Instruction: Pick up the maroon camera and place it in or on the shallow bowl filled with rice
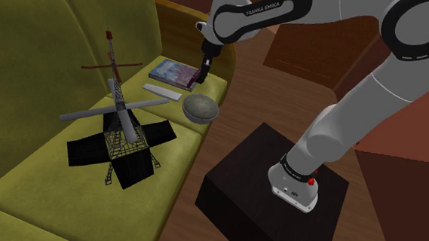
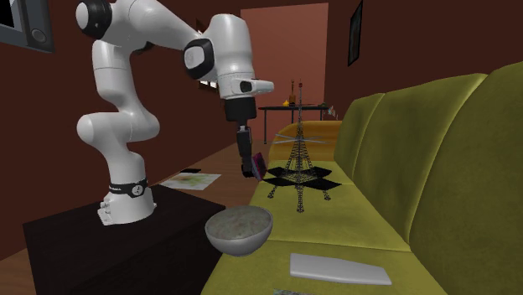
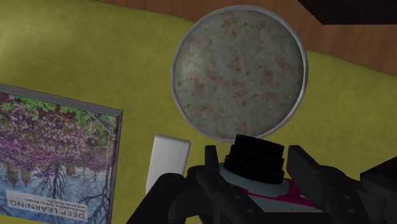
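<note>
The black gripper (image 3: 257, 170) has its jaws pinching the maroon camera (image 3: 256, 156), held clear above the yellow-green sofa (image 3: 76, 51), with the shallow bowl of rice (image 2: 239, 241) just ahead of the fingertips, apparently so the camera can pass over the rim before being lowered.

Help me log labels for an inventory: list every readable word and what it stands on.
"FRANKA EMIKA": on the arm.
"DEEP LEARNING": on the book cover, upside down.
Any finer print on it is too small to read; the maroon camera shows none.
</note>
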